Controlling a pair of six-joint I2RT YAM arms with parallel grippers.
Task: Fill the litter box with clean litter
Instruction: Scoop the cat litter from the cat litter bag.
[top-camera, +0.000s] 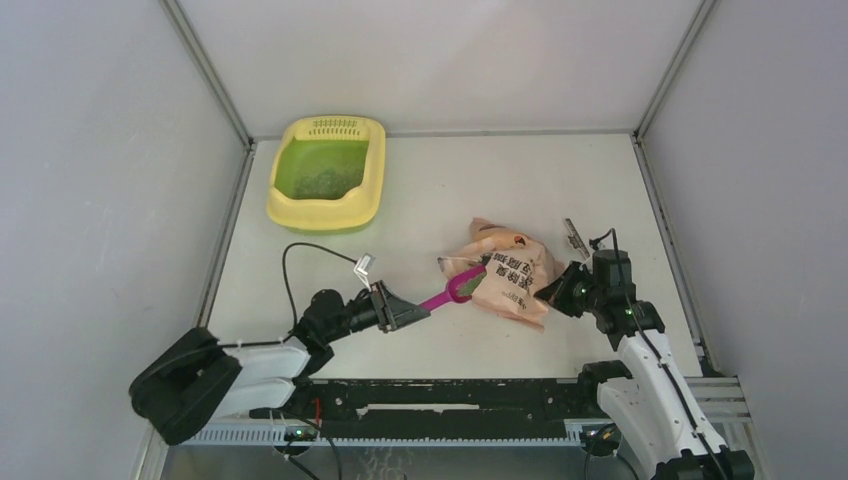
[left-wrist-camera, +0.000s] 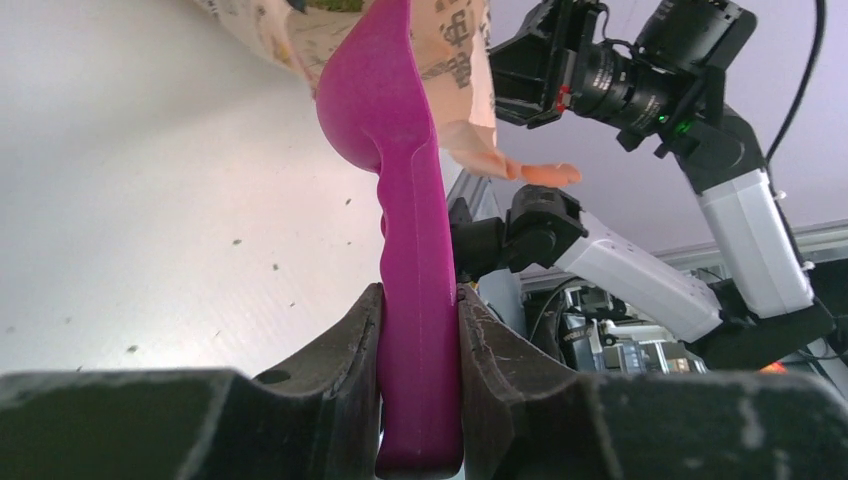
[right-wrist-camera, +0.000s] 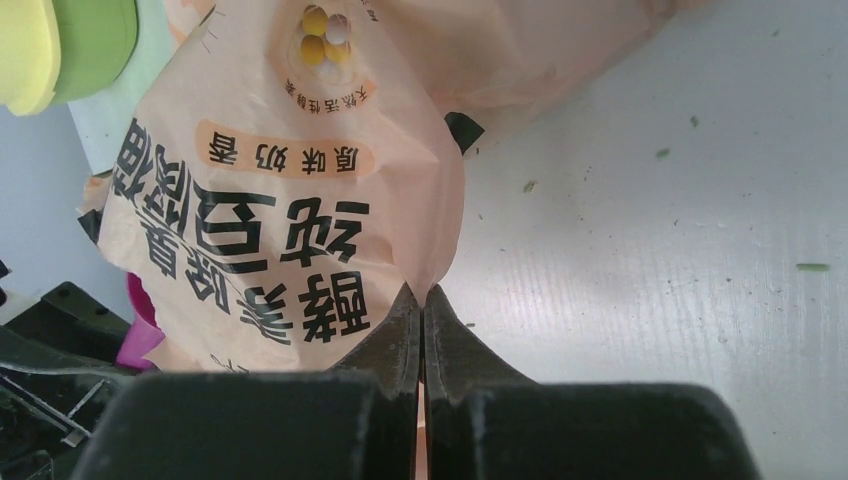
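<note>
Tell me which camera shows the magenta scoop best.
Left wrist. The scoop fills the frame: its handle is clamped in the left pincer and its bowl reaches up to the peach bag. The top view shows most of its length, but small. The right wrist view catches only a magenta sliver behind the bag.

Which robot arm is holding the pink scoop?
The left arm: its jaws clamp the handle of the scoop. The right arm has its jaws pinched shut on the edge of the peach bag instead.
</note>
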